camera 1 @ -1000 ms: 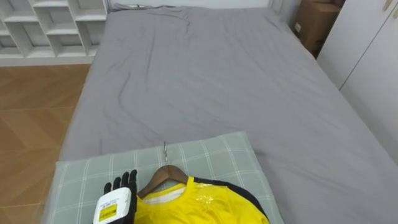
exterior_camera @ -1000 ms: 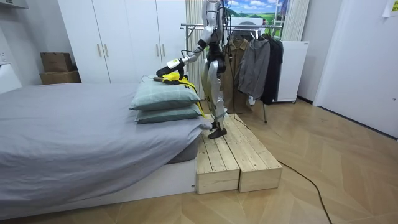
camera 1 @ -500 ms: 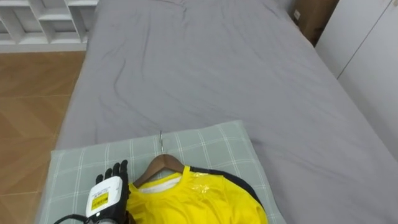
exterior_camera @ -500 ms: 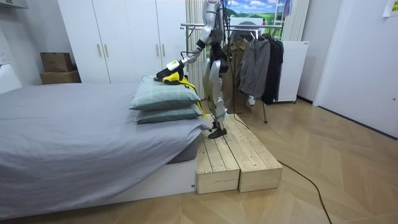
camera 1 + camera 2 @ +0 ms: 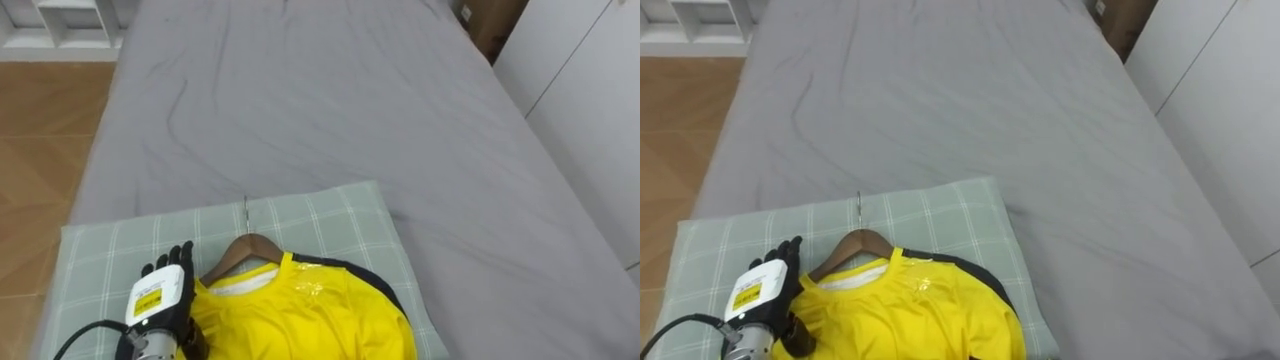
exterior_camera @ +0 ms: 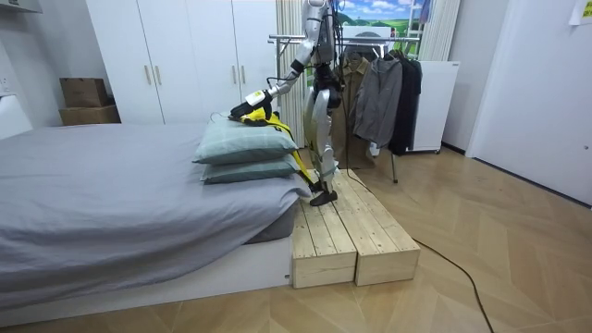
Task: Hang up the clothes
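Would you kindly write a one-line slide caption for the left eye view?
Open left hand beside a yellow shirt on a wooden hanger, lying on a green checked pillow on the grey bed.

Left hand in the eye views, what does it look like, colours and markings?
The left hand has black fingers and a white tag with a yellow label on its back. Its wrist is a grey metal cylinder, and a dark cable loops out from it at the lower left.

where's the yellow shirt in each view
Left eye view: yellow shirt at bottom centre, lying on the green checked pillow.
Right eye view: at the bottom, left of centre, on the same pillow.
Room view: on top of the pillow stack, upper centre-left.
Shared landmark: the green checked pillow.
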